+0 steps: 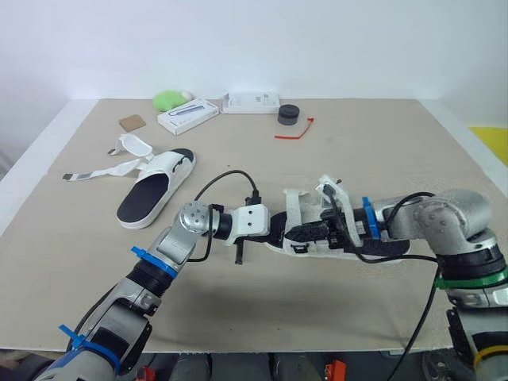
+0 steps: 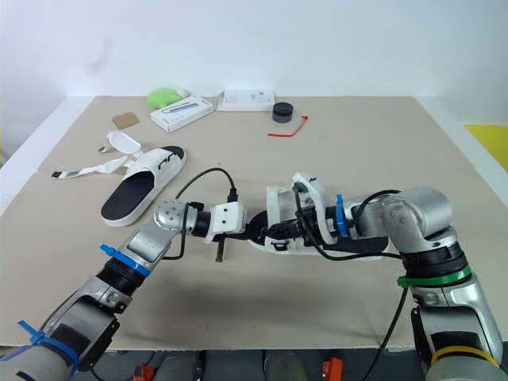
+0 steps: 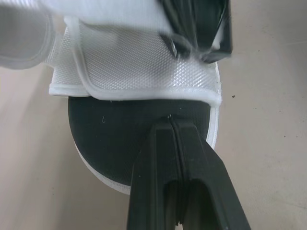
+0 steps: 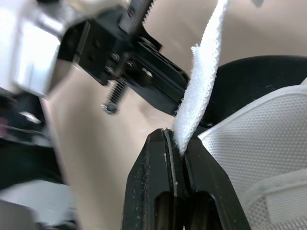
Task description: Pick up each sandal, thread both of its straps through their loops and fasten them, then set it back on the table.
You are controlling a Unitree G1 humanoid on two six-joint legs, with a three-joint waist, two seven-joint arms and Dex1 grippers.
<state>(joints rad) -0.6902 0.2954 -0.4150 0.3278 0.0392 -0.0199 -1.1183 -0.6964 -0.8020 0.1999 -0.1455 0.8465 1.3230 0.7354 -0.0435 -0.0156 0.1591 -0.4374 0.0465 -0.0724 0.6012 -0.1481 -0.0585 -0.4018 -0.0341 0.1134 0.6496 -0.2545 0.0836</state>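
Tan table (image 1: 357, 151) under a plain white wall, clutter kept to the far edge. Right gripper (image 4: 176, 136): jaws pressed together on the end of a white fuzzy strap (image 4: 204, 81), which stands up free from the pinch. Left gripper (image 3: 171, 125): jaws closed flat against each other, nothing seen between them, tips down on the black footbed of the near sandal (image 1: 317, 238), just beside its white mesh upper. That sandal sits between the two grippers at the middle of the table, toward the near edge; cannot tell whether it rests on the surface or is raised a little. Cannot tell either whether the pinched strap has passed through its loop. Second sandal (image 1: 155, 190) lies well apart on the robot's left, sole down, its straps (image 1: 103, 169) splayed loose across the table. At the far edge: green object (image 1: 168, 99), flat white box (image 1: 188, 116), black puck (image 1: 289, 116), red tie (image 1: 295, 133). Judgement: early in the task. Neither sandal looks fastened; the near one is mid-threading, and the second is untouched.
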